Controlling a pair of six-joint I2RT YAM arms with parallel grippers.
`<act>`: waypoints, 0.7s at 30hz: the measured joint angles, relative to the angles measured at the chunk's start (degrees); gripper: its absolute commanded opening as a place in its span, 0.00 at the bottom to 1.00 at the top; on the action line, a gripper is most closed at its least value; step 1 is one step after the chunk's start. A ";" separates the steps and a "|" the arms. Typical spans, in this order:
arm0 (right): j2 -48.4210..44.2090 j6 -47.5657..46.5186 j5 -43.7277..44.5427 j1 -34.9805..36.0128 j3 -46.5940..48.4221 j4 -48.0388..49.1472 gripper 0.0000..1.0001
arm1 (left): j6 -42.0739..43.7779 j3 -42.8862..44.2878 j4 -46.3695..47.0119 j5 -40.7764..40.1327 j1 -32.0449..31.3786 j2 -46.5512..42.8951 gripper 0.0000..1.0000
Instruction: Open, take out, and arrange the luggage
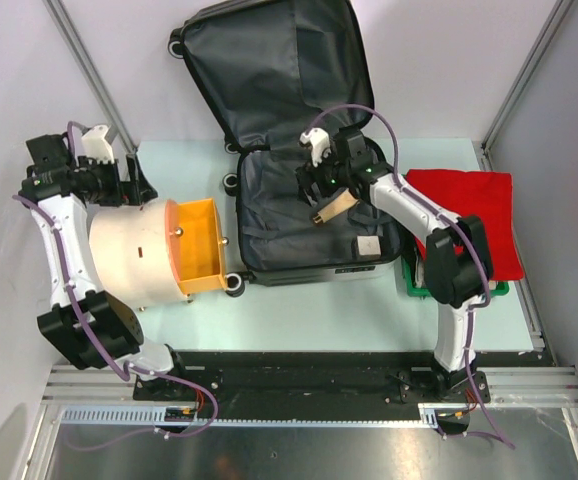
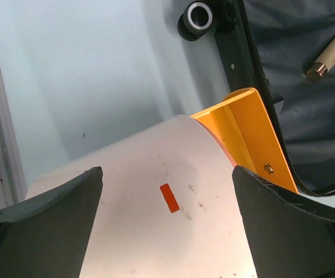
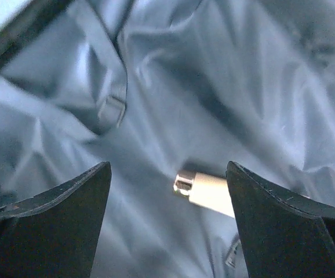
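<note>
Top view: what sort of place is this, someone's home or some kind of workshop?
Probably a lab test booth, not a home: a robot's left arm and right arm bolted at the table's near edge, bare white walls framed by metal posts, and a suitcase laid open as a prop.

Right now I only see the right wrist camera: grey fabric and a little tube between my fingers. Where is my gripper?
Observer: Your right gripper hangs open over the bottom half of an open suitcase. The lid leans back on the far side.
Child: Is anything else in there?
Observer: Yes. A small pale square thing lies on the lining, nearer the arm bases than the tube.
Child: What's beside the suitcase?
Observer: On its right, a red cloth lies on top of a green bin.
</note>
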 measured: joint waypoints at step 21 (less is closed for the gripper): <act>9.79 -79.03 -10.43 -7.58 -0.24 -20.72 0.82 | -0.02 1.51 -0.07 0.55 -0.17 -0.35 0.99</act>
